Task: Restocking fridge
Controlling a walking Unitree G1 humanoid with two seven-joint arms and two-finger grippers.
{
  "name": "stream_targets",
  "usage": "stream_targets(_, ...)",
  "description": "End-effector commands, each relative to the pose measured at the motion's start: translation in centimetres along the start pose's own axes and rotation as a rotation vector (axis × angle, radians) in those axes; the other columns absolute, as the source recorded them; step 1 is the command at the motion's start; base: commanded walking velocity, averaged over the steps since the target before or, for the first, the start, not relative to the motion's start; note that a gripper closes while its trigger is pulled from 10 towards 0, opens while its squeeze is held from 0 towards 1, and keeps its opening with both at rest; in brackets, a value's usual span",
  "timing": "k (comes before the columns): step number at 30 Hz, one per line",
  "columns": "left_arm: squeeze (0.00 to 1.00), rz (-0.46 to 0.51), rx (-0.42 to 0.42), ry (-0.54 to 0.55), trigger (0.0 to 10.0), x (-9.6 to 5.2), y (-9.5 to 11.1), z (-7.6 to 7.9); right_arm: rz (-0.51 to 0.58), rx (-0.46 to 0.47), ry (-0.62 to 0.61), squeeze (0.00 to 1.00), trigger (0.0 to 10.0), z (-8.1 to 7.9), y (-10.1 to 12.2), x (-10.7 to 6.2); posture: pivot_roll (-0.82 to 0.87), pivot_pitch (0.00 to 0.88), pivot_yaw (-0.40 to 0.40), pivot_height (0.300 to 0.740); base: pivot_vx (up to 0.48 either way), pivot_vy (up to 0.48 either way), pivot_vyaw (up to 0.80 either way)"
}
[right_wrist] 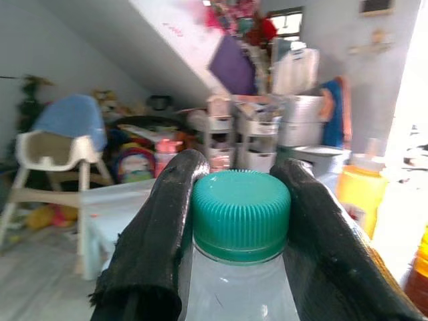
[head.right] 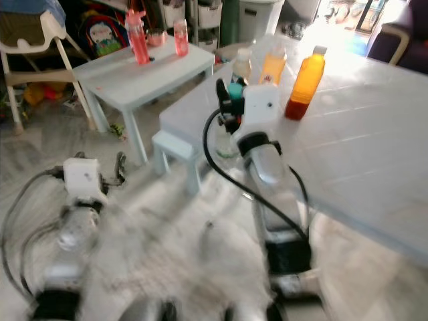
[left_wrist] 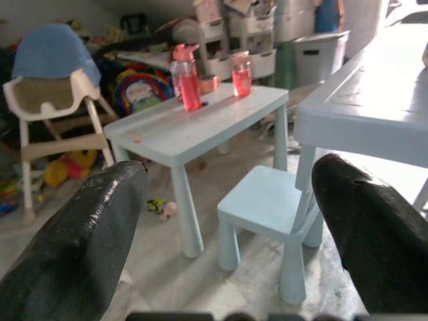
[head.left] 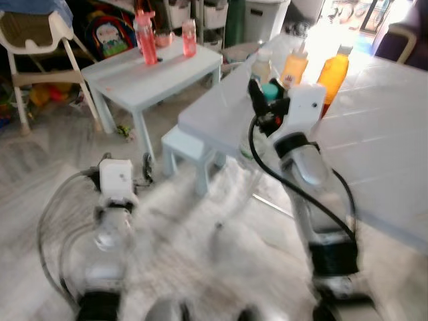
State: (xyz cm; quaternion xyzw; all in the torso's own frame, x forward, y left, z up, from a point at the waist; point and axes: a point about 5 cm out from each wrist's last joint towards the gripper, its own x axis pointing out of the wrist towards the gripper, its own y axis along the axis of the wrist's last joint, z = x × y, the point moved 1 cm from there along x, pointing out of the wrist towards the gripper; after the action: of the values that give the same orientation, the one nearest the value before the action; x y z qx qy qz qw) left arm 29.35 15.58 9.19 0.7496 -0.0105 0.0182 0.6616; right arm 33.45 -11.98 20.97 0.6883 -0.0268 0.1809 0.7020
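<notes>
The right gripper (right_wrist: 237,221) was seen raised at the near edge of the white table (head.right: 374,154), its two black fingers (right_wrist: 157,241) closed against the neck of a clear water bottle (right_wrist: 241,294) just below its green cap (right_wrist: 241,214). In the head views the bottle (head.right: 225,142) was seen held in the air by the table's near edge, mostly hidden behind the wrist. Farther back on the same table, two orange juice bottles (head.right: 305,81) and a smaller clear bottle (head.right: 242,65) were seen standing near one another, just behind the gripper.

The left gripper (left_wrist: 227,221) was held low over the pale floor (head.left: 194,254), its fingers (left_wrist: 80,247) spread wide with nothing between them. Beyond it, a small pale blue chair (left_wrist: 267,207) was seen tucked beside the white table, and a low pale blue table (head.left: 157,70) stood farther back. Two pink bottles (head.left: 145,38) were seen upright on that low table. A white high chair (head.left: 33,53) with a blue cloth on its back was seen at the far left, with toys and storage drawers behind. The lower part of both head views was blurred.
</notes>
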Motion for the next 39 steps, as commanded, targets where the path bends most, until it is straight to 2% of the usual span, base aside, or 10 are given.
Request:
stream_targets(1, 0.0, 0.028, 0.018, 0.021, 10.0, 0.3, 0.8, -1.0, 0.041, -0.003, 0.018, 0.0, 10.0, -0.7, 0.8, 0.4, 0.08, 0.032, 0.001, 0.74, 0.0, 0.48, 0.0)
stream_targets(4, 0.0, 0.022, 0.028, 0.032, 10.0, 0.1, 0.5, -1.5, 0.03, -0.028, 0.089, 0.0, 10.0, -1.5, 0.1, 0.1, 0.08, 0.035, 0.006, 0.74, 0.0, 0.48, 0.8)
stream_targets(8, 0.0, 0.012, 0.022, 0.025, 10.0, -0.1, 0.3, -1.1, 0.012, -0.006, 0.123, 0.0, 10.0, -1.9, -0.9, -0.6, 0.08, 0.036, 0.008, 0.74, 0.0, 0.48, 0.8)
stream_targets(14, 0.0, 0.011, 0.014, 0.001, 10.0, -0.3, 0.3, 0.0, -0.056, 0.05, 0.119, 0.0, 10.0, -1.5, -2.8, -1.6, 0.07, 0.042, 0.011, 0.74, 0.0, 0.48, 0.8)
stream_targets(18, 0.0, 0.007, 0.014, -0.003, 10.0, -0.4, 0.2, 0.0, -0.067, 0.051, 0.124, 0.0, 10.0, -1.4, -3.2, -1.9, 0.07, 0.047, 0.014, 0.74, 0.0, 0.48, 0.8)
stream_targets(28, 0.0, -0.047, 0.027, 0.049, 10.0, -1.7, -1.1, -2.0, -0.107, 0.098, 0.213, 0.0, 10.0, -2.6, -4.7, -3.1, 0.05, 0.055, 0.041, 0.74, 0.0, 0.48, 0.8)
stream_targets(33, 0.0, -0.066, 0.048, 0.086, 10.0, -3.6, -1.6, -3.2, -0.143, 0.108, 0.191, 0.0, 10.0, -2.1, -5.7, -4.1, 0.07, 0.053, 0.025, 0.74, 0.0, 0.0, 0.8)
stream_targets(39, 0.0, -0.078, 0.044, 0.101, 10.0, -4.1, -2.1, -3.2, -0.159, 0.093, 0.166, 0.0, 10.0, -1.6, -6.4, -4.6, 0.09, 0.044, 0.004, 0.74, 0.0, 0.0, 0.8)
